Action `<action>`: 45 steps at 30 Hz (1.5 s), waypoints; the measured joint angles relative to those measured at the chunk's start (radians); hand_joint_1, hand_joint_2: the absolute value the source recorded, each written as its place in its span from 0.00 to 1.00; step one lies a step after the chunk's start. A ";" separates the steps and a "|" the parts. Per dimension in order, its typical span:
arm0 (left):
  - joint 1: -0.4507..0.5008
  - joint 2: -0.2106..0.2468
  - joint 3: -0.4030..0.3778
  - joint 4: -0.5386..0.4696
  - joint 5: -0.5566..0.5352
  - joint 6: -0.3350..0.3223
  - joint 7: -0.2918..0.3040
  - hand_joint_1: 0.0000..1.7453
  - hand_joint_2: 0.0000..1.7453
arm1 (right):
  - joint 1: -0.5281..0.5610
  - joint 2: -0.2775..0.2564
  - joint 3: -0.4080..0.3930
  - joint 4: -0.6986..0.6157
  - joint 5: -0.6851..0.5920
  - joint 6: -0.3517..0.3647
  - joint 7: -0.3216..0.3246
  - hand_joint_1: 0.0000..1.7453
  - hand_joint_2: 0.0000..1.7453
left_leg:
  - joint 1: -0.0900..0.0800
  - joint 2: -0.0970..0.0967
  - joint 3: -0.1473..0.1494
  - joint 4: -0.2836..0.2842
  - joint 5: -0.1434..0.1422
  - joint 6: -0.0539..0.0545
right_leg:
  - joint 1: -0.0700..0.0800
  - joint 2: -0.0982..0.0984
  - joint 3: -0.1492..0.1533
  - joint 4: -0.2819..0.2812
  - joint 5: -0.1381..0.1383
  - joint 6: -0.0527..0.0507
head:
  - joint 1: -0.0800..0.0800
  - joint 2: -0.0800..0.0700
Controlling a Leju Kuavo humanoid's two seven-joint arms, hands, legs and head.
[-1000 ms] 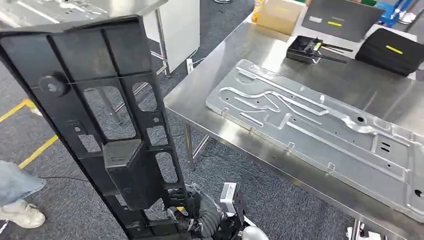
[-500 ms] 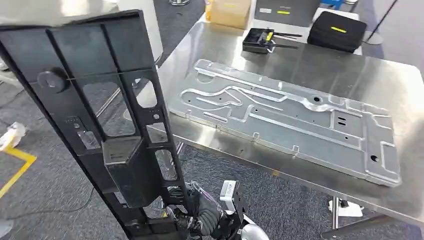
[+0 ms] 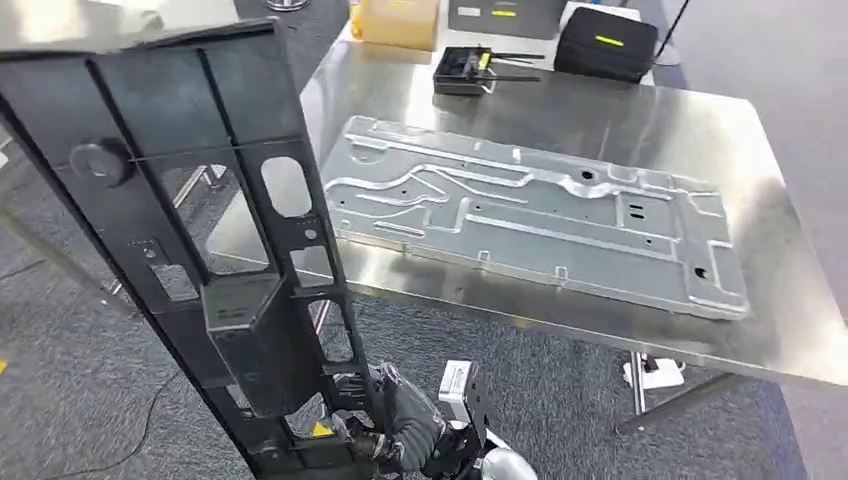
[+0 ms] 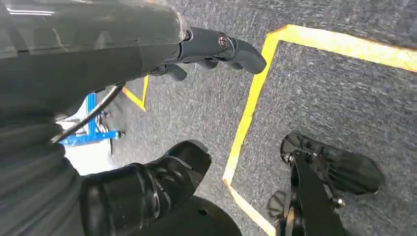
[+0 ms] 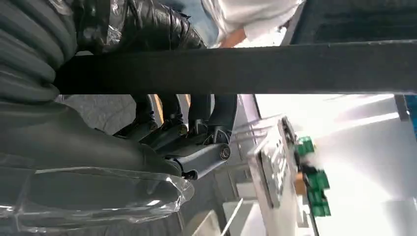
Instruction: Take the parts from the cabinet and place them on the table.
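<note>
A tall black plastic frame part (image 3: 160,100) stands upright at the left of the head view. My right hand (image 3: 405,432) grips its lower end. In the right wrist view the part is a dark bar (image 5: 295,66), and the fingers (image 5: 196,132) of my right hand (image 5: 98,147) curl around it. The steel table (image 3: 660,110) lies ahead and to the right, with a large stamped metal panel (image 3: 520,215) flat on it. My left hand (image 4: 147,73) hangs over the carpet, fingers (image 4: 231,46) spread and holding nothing.
At the table's far edge sit a cardboard box (image 3: 395,22), an open black tool box (image 3: 470,70) and a black case (image 3: 610,45). Table legs (image 3: 680,395) stand below the near right edge. Yellow tape (image 4: 246,113) marks the grey carpet.
The camera has turned, so the table and metal panel have slid left and now lie more squarely ahead. The black part stays in my right hand in the same pose.
</note>
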 joint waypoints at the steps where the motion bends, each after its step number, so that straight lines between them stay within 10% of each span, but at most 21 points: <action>1: 0.000 -0.002 0.000 0.000 -0.003 0.000 0.000 0.00 1.00 | -0.001 0.000 0.000 -0.001 0.000 -0.001 0.000 1.00 1.00 | -0.001 0.008 0.004 -0.002 -0.002 -0.004 | 0.013 -0.059 0.026 -0.053 -0.012 -0.012 | 0.000 0.000; 5: -0.006 -0.005 -0.001 0.000 -0.007 -0.001 0.000 0.00 1.00 | -0.002 0.000 0.000 -0.001 0.001 -0.012 0.002 1.00 1.00 | -0.008 0.050 0.020 -0.013 -0.007 -0.025 | 0.021 -0.012 0.020 -0.064 -0.005 -0.022 | 0.000 0.000; 6: -0.005 -0.005 -0.002 0.000 -0.007 -0.001 0.000 0.00 1.00 | 0.001 0.001 0.000 -0.002 0.003 -0.019 0.002 1.00 1.00 | -0.004 0.040 0.021 -0.010 -0.017 -0.032 | 0.001 0.002 0.036 -0.082 0.005 -0.028 | 0.000 0.000; 8: -0.003 -0.005 -0.002 0.000 -0.009 -0.001 -0.001 0.00 1.00 | 0.000 0.003 0.000 -0.003 0.012 -0.038 -0.001 1.00 1.00 | -0.001 -0.049 -0.011 0.071 -0.069 -0.034 | 0.003 0.013 0.040 -0.088 0.009 -0.039 | -0.003 0.000; 11: -0.001 -0.005 -0.002 0.000 -0.009 -0.001 -0.001 0.00 1.00 | 0.002 0.004 0.000 -0.003 0.026 -0.051 -0.002 1.00 1.00 | -0.001 -0.074 -0.125 0.279 -0.143 -0.041 | 0.007 0.042 0.039 -0.085 0.005 -0.044 | -0.003 0.000; 13: 0.001 -0.005 -0.002 0.000 -0.009 -0.001 -0.001 0.00 1.00 | 0.006 0.004 0.000 -0.003 0.027 -0.051 0.000 1.00 1.00 | -0.001 -0.074 -0.120 0.237 -0.081 -0.042 | 0.007 0.057 0.040 -0.075 -0.001 -0.043 | -0.003 0.000; 15: 0.001 -0.005 -0.002 0.000 -0.010 -0.001 -0.003 0.00 1.00 | 0.005 0.004 0.000 -0.003 0.027 -0.053 0.000 1.00 1.00 | 0.000 -0.076 -0.053 0.071 0.021 -0.041 | 0.004 0.067 0.041 -0.060 -0.012 -0.035 | -0.003 0.000; 22: -0.002 -0.005 -0.002 0.000 -0.005 -0.009 -0.017 0.00 1.00 | 0.006 0.004 0.000 -0.006 0.028 -0.066 0.003 1.00 1.00 | 0.001 -0.080 -0.031 0.002 0.027 0.000 | 0.009 0.061 0.021 -0.028 -0.036 0.000 | -0.001 0.000; 25: -0.002 -0.005 -0.002 0.000 0.003 -0.011 -0.021 0.00 1.00 | 0.006 0.002 0.000 -0.007 0.028 -0.069 0.003 1.00 1.00 | 0.001 -0.075 -0.032 0.001 0.027 0.009 | -0.001 0.044 -0.078 0.180 -0.142 0.015 | -0.001 0.000; 27: -0.002 -0.005 -0.002 0.000 0.003 -0.006 -0.021 0.00 1.00 | 0.008 -0.001 0.000 -0.007 0.028 -0.069 0.003 1.00 1.00 | 0.001 -0.072 -0.032 0.001 0.026 0.009 | -0.005 0.042 -0.117 0.251 -0.151 0.019 | -0.001 0.000; 31: -0.002 -0.006 -0.002 0.000 0.003 -0.002 -0.021 0.00 1.00 | 0.007 -0.003 0.000 -0.008 0.028 -0.071 0.003 1.00 1.00 | 0.002 -0.071 -0.021 0.000 0.021 0.000 | -0.008 0.028 0.022 -0.037 -0.004 0.005 | 0.000 0.000; 37: -0.004 -0.006 -0.002 0.000 0.003 -0.002 -0.023 0.00 1.00 | 0.007 -0.003 0.000 -0.014 0.028 -0.071 0.003 1.00 1.00 | 0.002 -0.071 -0.020 0.006 0.008 -0.037 | -0.004 0.033 0.042 -0.077 -0.006 -0.022 | -0.002 0.000; 41: -0.002 -0.006 -0.002 0.001 0.003 -0.001 -0.024 0.00 1.00 | 0.006 -0.003 0.000 -0.014 0.029 -0.072 0.003 1.00 1.00 | 0.001 -0.073 -0.143 0.269 -0.123 -0.042 | 0.001 0.034 0.043 -0.077 -0.007 -0.037 | -0.003 0.000; 43: -0.001 -0.006 -0.002 0.001 0.004 -0.001 -0.026 0.00 1.00 | 0.008 -0.003 0.000 -0.014 0.029 -0.072 0.003 1.00 1.00 | 0.001 -0.073 -0.155 0.280 -0.096 -0.042 | 0.003 0.038 0.045 -0.074 -0.010 -0.039 | -0.003 0.000; 45: -0.001 -0.004 -0.002 0.001 0.004 -0.001 -0.030 0.00 1.00 | 0.007 -0.003 0.000 -0.014 0.029 -0.072 0.003 1.00 1.00 | 0.001 -0.074 -0.092 0.141 -0.010 -0.040 | 0.002 0.043 0.048 -0.069 -0.014 -0.035 | -0.003 0.000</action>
